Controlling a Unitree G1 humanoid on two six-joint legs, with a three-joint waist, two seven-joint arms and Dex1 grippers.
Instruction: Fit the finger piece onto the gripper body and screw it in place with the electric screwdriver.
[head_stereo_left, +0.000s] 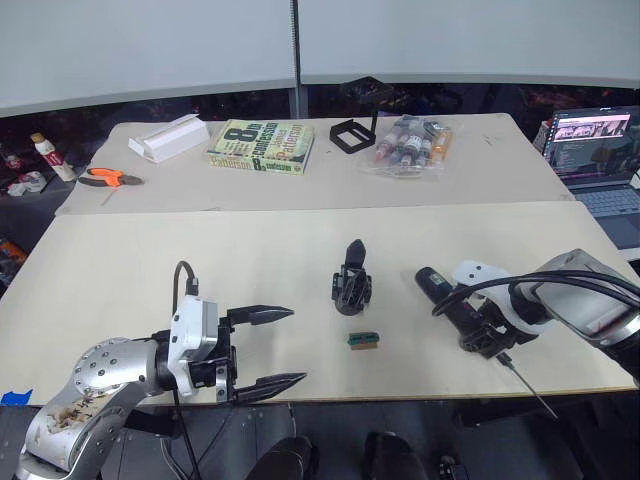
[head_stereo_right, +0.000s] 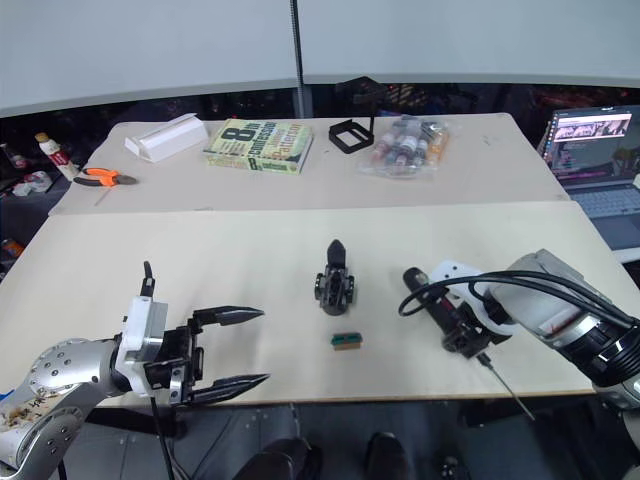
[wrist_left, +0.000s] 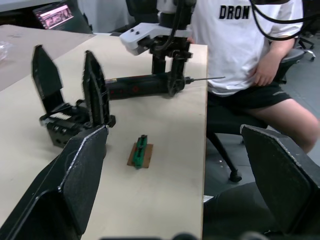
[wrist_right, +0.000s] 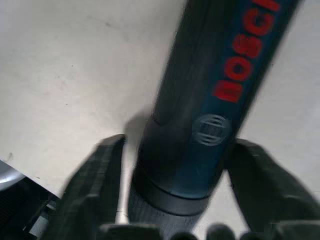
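Note:
The gripper body (head_stereo_left: 352, 288) is a chunky black block at the middle of the near table. A pointed black finger piece (head_stereo_left: 355, 251) stands upright on it. In the left wrist view two upright black wedges rise from the body (wrist_left: 65, 127). To its right the electric screwdriver (head_stereo_left: 447, 297) lies on the table, its thin bit (head_stereo_left: 527, 387) reaching past the front edge. My right gripper (head_stereo_left: 482, 340) is closing across the screwdriver's barrel (wrist_right: 200, 110), one finger on each side. Near the front edge to the left, my left gripper (head_stereo_left: 295, 346) is open and holds nothing.
A tiny green block (head_stereo_left: 362, 341) lies just in front of the body. On the far table are a white box (head_stereo_left: 168, 137), a book (head_stereo_left: 261, 146), orange-handled pliers (head_stereo_left: 110, 178), a hollow black square frame (head_stereo_left: 351, 135) and bagged bottles (head_stereo_left: 410, 145). A laptop (head_stereo_left: 600, 150) stands at the right. A seated person (wrist_left: 250, 50) is beyond the table's edge.

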